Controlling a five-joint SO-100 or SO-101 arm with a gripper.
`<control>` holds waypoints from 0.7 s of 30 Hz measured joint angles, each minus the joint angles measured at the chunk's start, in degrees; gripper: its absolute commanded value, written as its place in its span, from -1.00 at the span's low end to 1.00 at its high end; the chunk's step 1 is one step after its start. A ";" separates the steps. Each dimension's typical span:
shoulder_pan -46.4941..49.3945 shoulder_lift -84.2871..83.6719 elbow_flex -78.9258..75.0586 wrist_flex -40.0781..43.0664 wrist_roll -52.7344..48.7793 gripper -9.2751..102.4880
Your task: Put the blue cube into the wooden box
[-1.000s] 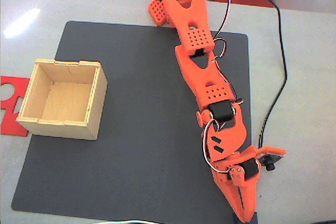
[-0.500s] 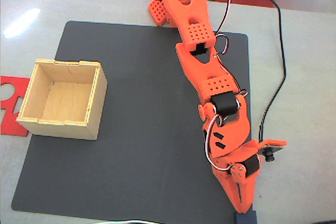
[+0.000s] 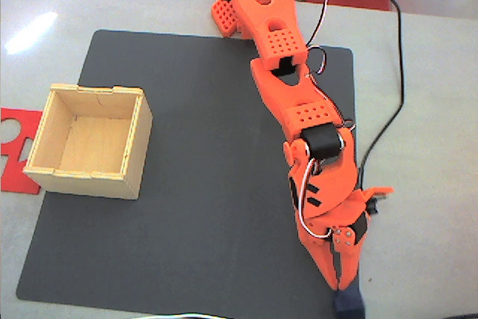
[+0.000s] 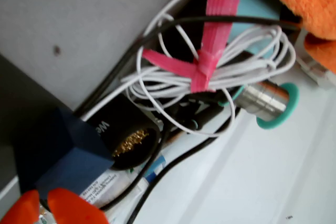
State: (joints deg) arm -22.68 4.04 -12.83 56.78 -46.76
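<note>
In the fixed view the cube is cut by the bottom edge and part-covered by the end effector. The red sheet runs off the left edge, behind the box. The wrist view is blurred.

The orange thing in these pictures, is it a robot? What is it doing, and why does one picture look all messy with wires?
Yes, it is a small orange robot arm on a table. The fixed view looks down from above. You see a dark mat, and on its left side a wooden box, open on top with nothing inside. Under the box's left side a flat red sheet sticks out. At the mat's bottom edge, the arm's pinching tip, the end effector, is closed next to the blue cube.

The messy picture comes from a camera on the arm's wrist. Up close it shows the blue cube, orange fingertips, and beyond them white cable tied with a pink strip.
</note>
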 measured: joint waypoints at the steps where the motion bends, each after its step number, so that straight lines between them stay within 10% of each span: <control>1: -0.09 0.44 0.00 3.25 0.00 -0.83; 10: 2.90 8.61 0.18 28.21 2.20 -0.83; 21: 0.35 22.41 0.18 27.33 14.68 -0.75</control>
State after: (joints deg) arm -22.32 26.46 -12.66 84.11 -32.08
